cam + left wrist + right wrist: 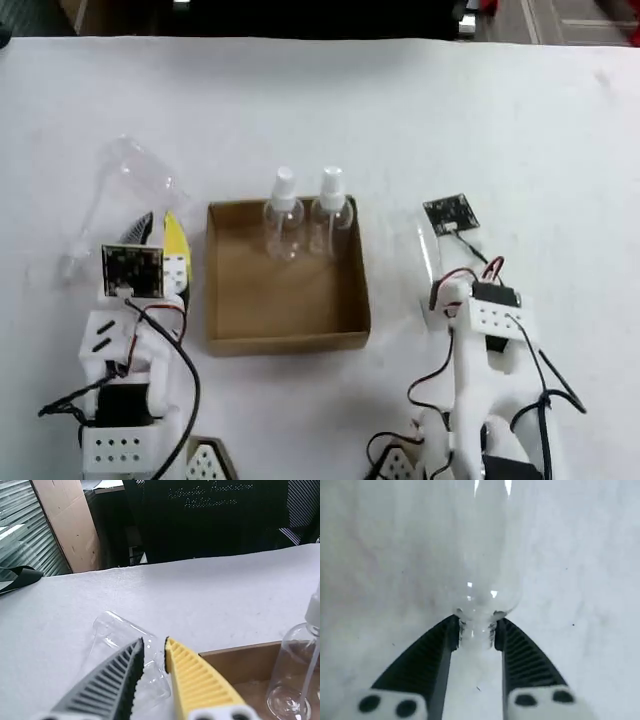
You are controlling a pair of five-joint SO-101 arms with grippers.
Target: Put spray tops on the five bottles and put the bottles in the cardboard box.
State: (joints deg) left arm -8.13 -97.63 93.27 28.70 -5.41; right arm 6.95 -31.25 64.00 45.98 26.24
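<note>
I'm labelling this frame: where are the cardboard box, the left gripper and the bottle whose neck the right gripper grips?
cardboard box [288, 343]: high view, on its front wall.
left gripper [154, 649]: left wrist view, midway between the fingertips.
gripped bottle [487, 565]: right wrist view, on its clear body past the neck.

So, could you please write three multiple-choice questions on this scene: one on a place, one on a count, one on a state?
1. Where in the brown cardboard box do the clear plastic bottles with white spray tops stand?
A. at the wall nearest the arms
B. at the wall farthest from the arms
C. in the middle

2. How many bottles are in the box?
A. two
B. three
C. five

3. The right gripper is
A. open above bare table
B. shut on a clear bottle
C. shut on a loose spray top

Answers: 1 B, both stand against the far wall. 2 A, two show inside. 3 B, its fingers pinch the bottle's neck.
</note>
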